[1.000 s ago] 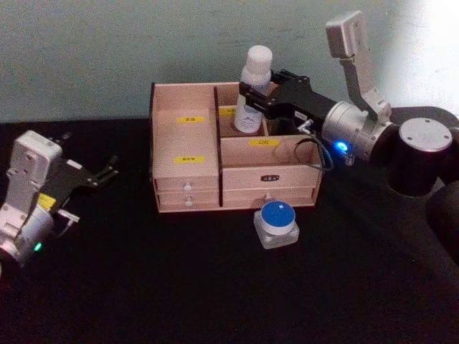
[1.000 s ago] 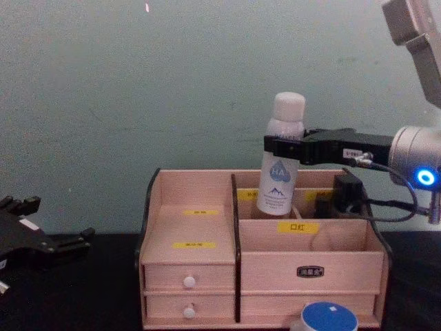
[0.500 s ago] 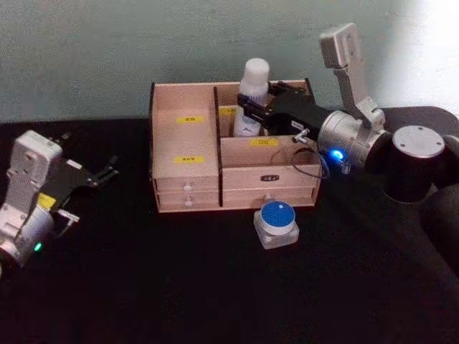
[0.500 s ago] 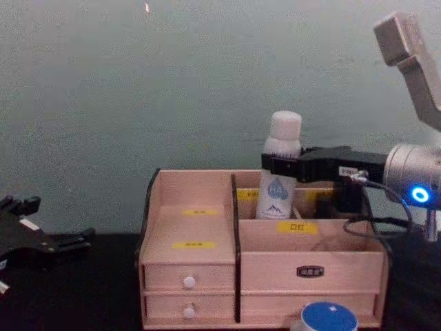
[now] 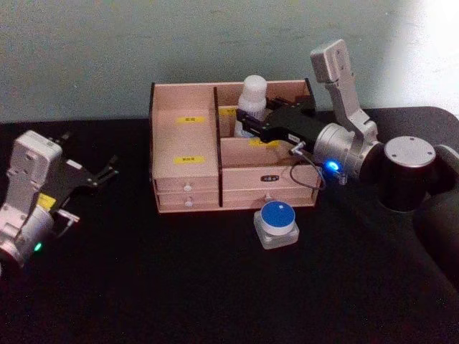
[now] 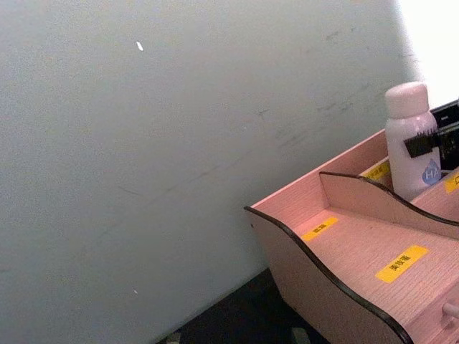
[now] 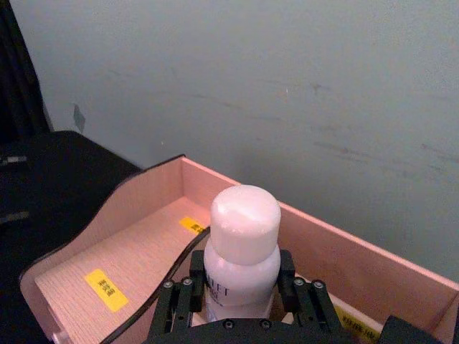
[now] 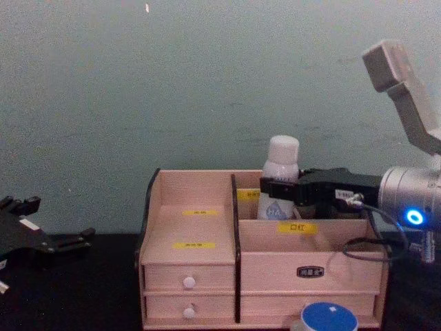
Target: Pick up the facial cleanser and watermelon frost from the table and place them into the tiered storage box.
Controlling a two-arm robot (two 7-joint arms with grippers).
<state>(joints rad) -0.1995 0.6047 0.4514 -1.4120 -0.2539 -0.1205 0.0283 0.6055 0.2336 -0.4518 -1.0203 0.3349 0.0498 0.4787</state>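
Spreading across the near part of the scene was a matte black table (image 5: 179, 287). On it, just in front of the right half of the tiered storage box (image 5: 188, 172), sat the watermelon frost (image 5: 277, 218). It was a squat, clear, glassy jar with rounded corners and a flat round blue lid, standing close to the box's front but apart from it.

Far to the left, well away from the box, the left gripper (image 5: 107, 168) hung low over the table, its thin dark fingers spread apart and empty.

The box was pale, fine-grained wood edged with dark trim along its curved side walls. Its near face carried shallow drawers with small white knobs, and above them the compartments stepped upward toward the far side, marked with little yellow labels. A dark upright divider split the left section from the right.

In the far right compartment, just right of that divider, the facial cleanser (image 5: 254, 97) stood upright. It was a slim, smooth white plastic bottle with a rounded cap and a blue mark on its side. Its shoulders and cap rose above the box's rim, while its base was hidden by the wooden walls.

The right gripper (image 5: 247, 123) reached in from the right over the box. Its black angular fingers (image 7: 176, 301) were clenched on the bottle's body below the cap, one on each side.

Behind everything stood a flat, dull grey-green wall (image 5: 107, 50) with faint scuffs.
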